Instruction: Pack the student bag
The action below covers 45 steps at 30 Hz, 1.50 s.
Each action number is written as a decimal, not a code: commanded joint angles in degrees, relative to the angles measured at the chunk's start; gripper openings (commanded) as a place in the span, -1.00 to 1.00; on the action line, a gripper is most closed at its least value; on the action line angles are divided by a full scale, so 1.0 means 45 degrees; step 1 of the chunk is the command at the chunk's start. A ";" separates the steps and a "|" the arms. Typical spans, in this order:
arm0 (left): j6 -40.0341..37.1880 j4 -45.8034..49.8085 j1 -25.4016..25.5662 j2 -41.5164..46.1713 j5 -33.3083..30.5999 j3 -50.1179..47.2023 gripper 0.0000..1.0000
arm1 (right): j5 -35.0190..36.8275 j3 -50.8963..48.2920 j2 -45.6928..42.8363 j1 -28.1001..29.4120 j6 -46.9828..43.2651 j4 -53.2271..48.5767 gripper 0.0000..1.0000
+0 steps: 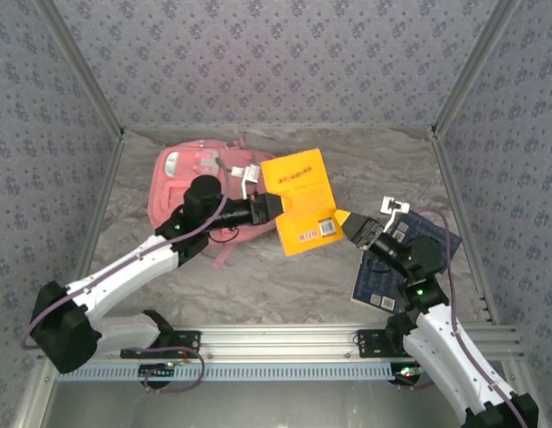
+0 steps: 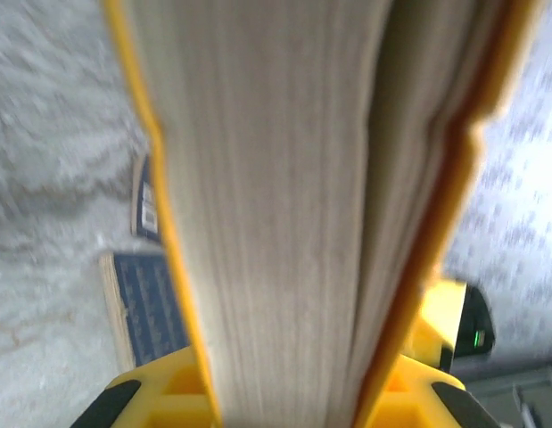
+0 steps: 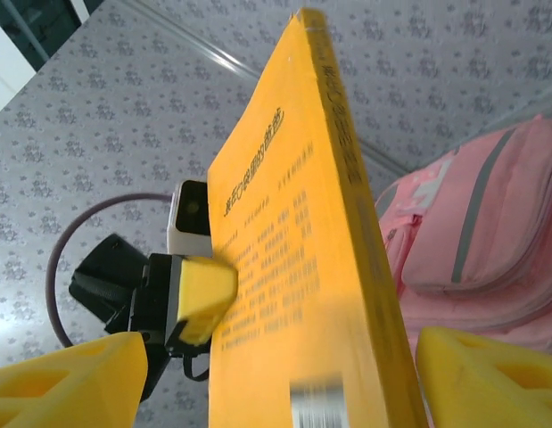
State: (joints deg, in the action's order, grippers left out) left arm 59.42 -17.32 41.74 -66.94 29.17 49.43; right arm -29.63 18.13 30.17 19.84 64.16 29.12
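Observation:
The student bag (image 1: 182, 183) lies flat at the back left, a pink backpack with white patches; the right wrist view catches its pockets and pale stripe (image 3: 490, 241). A thick yellow book (image 1: 302, 201) hangs above the table beside it. My left gripper (image 1: 274, 207) is shut on the book's left edge, with the page block (image 2: 284, 214) running up between its yellow fingers (image 2: 146, 397). My right gripper (image 1: 351, 223) stands open at the book's near right corner. Its fingers (image 3: 70, 374) straddle the cover (image 3: 302, 267) with a gap on one side.
A dark blue book (image 1: 418, 259) lies on the table at the right, partly under my right arm, and appears in the left wrist view (image 2: 155, 303). Patterned walls close in the back and both sides. A metal rail (image 1: 284, 343) runs along the near edge.

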 commanded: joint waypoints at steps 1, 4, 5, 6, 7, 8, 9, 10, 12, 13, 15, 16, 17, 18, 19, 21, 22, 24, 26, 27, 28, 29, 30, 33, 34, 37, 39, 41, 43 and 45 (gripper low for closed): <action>0.1817 -0.3117 -0.0123 0.0694 -0.2727 -0.0544 -1.00 | 0.1976 -0.0221 0.0032 0.0743 -0.0521 -0.0451 0.67; 0.2758 -0.4070 -0.0127 0.0479 -0.3182 -0.0769 -1.00 | 0.2457 -0.0280 0.0623 0.1671 -0.0518 0.0639 0.70; 0.3030 -0.4366 -0.0132 0.0330 -0.3159 -0.0790 -1.00 | 0.2731 -0.0242 0.0902 0.1993 -0.0435 0.0926 0.72; 0.3196 -0.4608 -0.0113 0.0198 -0.3132 -0.0819 -1.00 | 0.3054 -0.0259 0.1152 0.2230 -0.0212 0.1234 0.73; 0.3380 -0.4909 -0.0107 0.0067 -0.3124 -0.0846 -1.00 | 0.3483 -0.0319 0.1500 0.2495 0.0212 0.1764 0.75; 0.3554 -0.5144 -0.0101 -0.0023 -0.3156 -0.0919 -1.00 | 0.3868 -0.0435 0.1829 0.2664 0.0567 0.2388 0.76; 0.3656 -0.5328 -0.0106 -0.0086 -0.3225 -0.0995 -1.00 | 0.4206 -0.0506 0.2153 0.2811 0.0920 0.3046 0.77; 0.3742 -0.5524 -0.0094 -0.0122 -0.3294 -0.1104 -1.00 | 0.4473 -0.0522 0.2524 0.2979 0.1181 0.3556 0.78; 0.3807 -0.5645 -0.0092 -0.0107 -0.3429 -0.1261 -1.00 | 0.4617 -0.0357 0.3141 0.3183 0.1487 0.4034 0.79; 0.3781 -0.5643 -0.0079 -0.0086 -0.3454 -0.1305 -1.00 | 0.4593 -0.0223 0.3389 0.3250 0.1528 0.4112 0.80; 0.3658 -0.5494 -0.0107 0.0028 -0.3455 -0.1311 -1.00 | 0.4670 -0.0007 0.3508 0.3382 0.1584 0.3768 0.83; 0.3568 -0.5351 -0.0090 0.0126 -0.3455 -0.1311 -1.00 | 0.4890 0.0048 0.3345 0.3421 0.1412 0.3277 0.84; 0.3421 -0.5225 -0.0104 0.0228 -0.3454 -0.1288 -1.00 | 0.5247 0.0041 0.3080 0.3494 0.1126 0.2746 0.84; 0.3293 -0.5099 -0.0104 0.0326 -0.3474 -0.1282 -1.00 | 0.5514 0.0017 0.2728 0.3553 0.0820 0.2283 0.84; 0.3124 -0.4905 -0.0106 0.0479 -0.3500 -0.1246 -1.00 | 0.5778 0.0037 0.2287 0.3580 0.0425 0.1467 0.85; 0.2732 -0.4426 -0.0111 0.0754 -0.3576 -0.1189 -1.00 | 0.6448 0.0000 0.1418 0.3580 -0.0155 0.0213 0.85; 0.2559 -0.4149 -0.0101 0.0907 -0.3632 -0.1151 -1.00 | 0.6672 -0.0071 0.0904 0.3574 -0.0338 -0.0323 0.85; 0.2434 -0.3906 -0.0117 0.1078 -0.3773 -0.1175 -1.00 | 0.7158 -0.0256 0.0178 0.3563 -0.0547 -0.0901 0.86; 0.2473 -0.4058 -0.0129 0.1072 -0.3811 -0.1229 -1.00 | 0.7457 -0.0512 -0.0196 0.3579 -0.0567 -0.0826 0.86; 0.2542 -0.4126 -0.0116 0.1030 -0.3788 -0.1228 -1.00 | 0.7446 -0.0595 -0.0182 0.3573 -0.0455 -0.0670 0.86; 0.2622 -0.4256 -0.0129 0.0962 -0.3768 -0.1238 -1.00 | 0.7394 -0.0687 -0.0056 0.3614 -0.0216 -0.0331 0.86; 0.2749 -0.4432 -0.0118 0.0865 -0.3738 -0.1228 -1.00 | 0.7276 -0.0785 0.0199 0.3689 -0.0113 0.0196 0.86; 0.2911 -0.4569 -0.0128 0.0777 -0.3710 -0.1248 -1.00 | 0.7166 -0.0861 0.0518 0.3765 -0.0031 0.0767 0.86; 0.3286 -0.5001 -0.0116 0.0498 -0.3603 -0.1295 -1.00 | 0.6544 -0.0837 0.1909 0.4005 0.0207 0.2793 0.86; 0.3374 -0.5112 -0.0105 0.0435 -0.3574 -0.1290 -1.00 | 0.6355 -0.0717 0.2368 0.4084 0.0265 0.3286 0.86; 0.3495 -0.5213 -0.0089 0.0419 -0.3572 -0.1292 -1.00 | 0.6001 -0.0283 0.3763 0.4331 0.0408 0.4316 0.87; 0.3458 -0.5143 -0.0061 0.0441 -0.3565 -0.1268 -1.00 | 0.6000 -0.0053 0.4558 0.4513 0.0422 0.5112 0.86; 0.3408 -0.5048 -0.0055 0.0480 -0.3591 -0.1282 -1.00 | 0.5924 0.0247 0.5317 0.4661 0.0425 0.5984 0.87; 0.3379 -0.4937 -0.0031 0.0519 -0.3611 -0.1314 -1.00 | 0.5769 0.0561 0.5939 0.4733 0.0440 0.6671 0.87; 0.3341 -0.4853 0.0002 0.0519 -0.3633 -0.1318 -1.00 | 0.5648 0.0870 0.6457 0.4798 0.0444 0.7164 0.85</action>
State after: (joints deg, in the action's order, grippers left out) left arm 74.22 -32.82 41.32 -65.80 12.60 42.35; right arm -2.81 19.09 57.45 40.86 65.60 52.97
